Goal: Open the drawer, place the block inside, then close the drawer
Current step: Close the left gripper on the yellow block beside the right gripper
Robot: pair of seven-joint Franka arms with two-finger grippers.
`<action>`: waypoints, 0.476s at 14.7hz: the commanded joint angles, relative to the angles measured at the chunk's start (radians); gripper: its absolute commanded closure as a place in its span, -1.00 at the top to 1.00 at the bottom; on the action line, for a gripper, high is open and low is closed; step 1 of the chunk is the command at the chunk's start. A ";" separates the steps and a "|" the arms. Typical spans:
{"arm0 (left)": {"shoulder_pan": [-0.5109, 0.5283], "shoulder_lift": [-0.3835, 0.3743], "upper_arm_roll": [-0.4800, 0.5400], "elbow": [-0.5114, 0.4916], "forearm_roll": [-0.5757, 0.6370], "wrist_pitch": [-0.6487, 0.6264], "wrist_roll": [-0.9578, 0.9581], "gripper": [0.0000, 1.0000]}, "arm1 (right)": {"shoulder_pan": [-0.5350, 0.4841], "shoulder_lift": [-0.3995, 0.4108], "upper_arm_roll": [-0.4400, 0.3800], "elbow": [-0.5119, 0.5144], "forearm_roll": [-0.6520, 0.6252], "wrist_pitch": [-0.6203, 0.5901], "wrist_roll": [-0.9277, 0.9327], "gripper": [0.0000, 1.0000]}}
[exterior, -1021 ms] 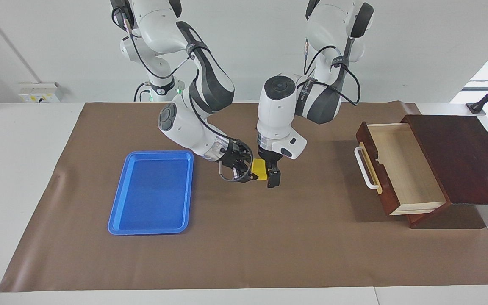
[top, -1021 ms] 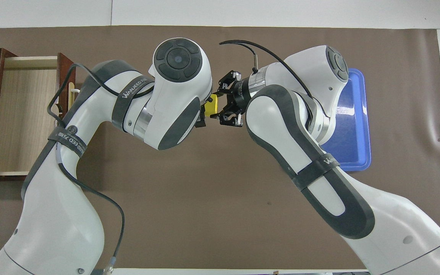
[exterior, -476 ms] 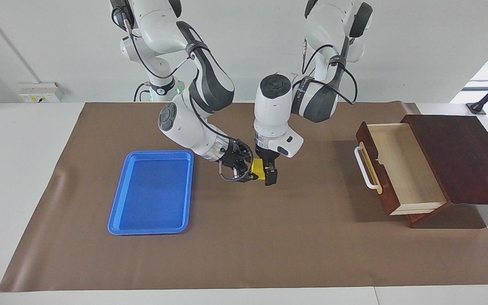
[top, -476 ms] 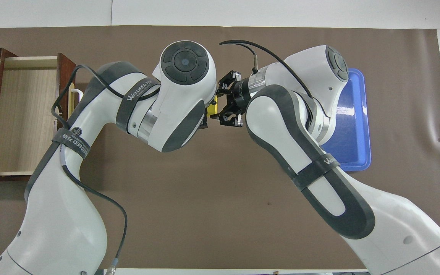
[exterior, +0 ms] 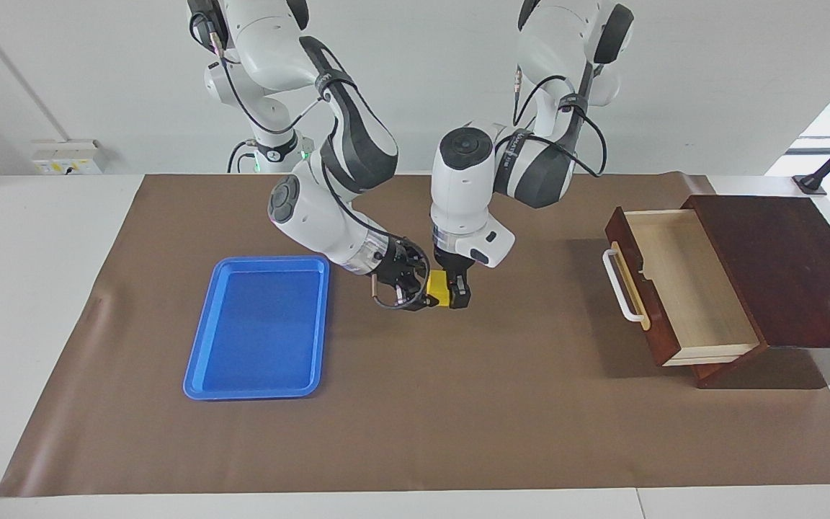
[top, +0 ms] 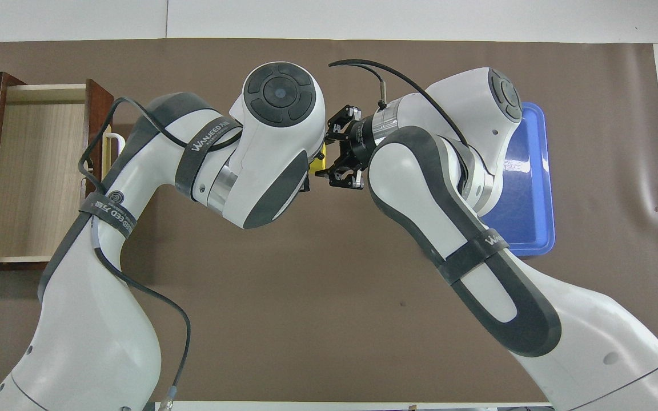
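Observation:
The small yellow block (exterior: 438, 288) hangs over the middle of the brown mat, held between both grippers. My right gripper (exterior: 422, 290) is shut on it from the tray's side. My left gripper (exterior: 451, 293) comes down from above and is shut on the block too, one dark finger (exterior: 462, 292) against its drawer-side face. In the overhead view only a yellow sliver of the block (top: 319, 166) shows between the two wrists. The drawer (exterior: 689, 288) stands pulled out of its dark cabinet (exterior: 782, 267) at the left arm's end, its pale inside bare and its white handle (exterior: 620, 287) facing the grippers.
A flat blue tray (exterior: 260, 328) lies on the mat toward the right arm's end, with nothing in it. The brown mat (exterior: 458, 404) covers most of the table. The left arm's elbow hangs over the mat near the drawer's handle.
My left gripper slid a little toward the right gripper and its fingers closed on the block. The right gripper kept its grip and stayed in place.

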 commanded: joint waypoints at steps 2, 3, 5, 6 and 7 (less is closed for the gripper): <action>-0.015 0.009 0.015 0.019 0.021 -0.001 -0.008 -1.00 | -0.008 -0.018 0.007 -0.010 0.007 -0.018 0.034 -0.79; -0.015 0.009 0.015 0.019 0.020 -0.001 -0.006 -1.00 | -0.008 -0.018 0.007 -0.010 0.005 -0.018 0.034 -0.80; -0.015 0.009 0.015 0.019 0.020 -0.001 -0.005 -1.00 | -0.008 -0.018 0.007 -0.010 0.005 -0.016 0.034 -0.84; -0.015 0.009 0.015 0.021 0.020 -0.001 -0.005 -1.00 | -0.007 -0.018 0.007 -0.010 0.005 -0.016 0.034 -0.85; -0.015 0.009 0.015 0.021 0.020 -0.002 -0.003 -1.00 | -0.007 -0.018 0.007 -0.010 0.005 -0.016 0.032 -0.86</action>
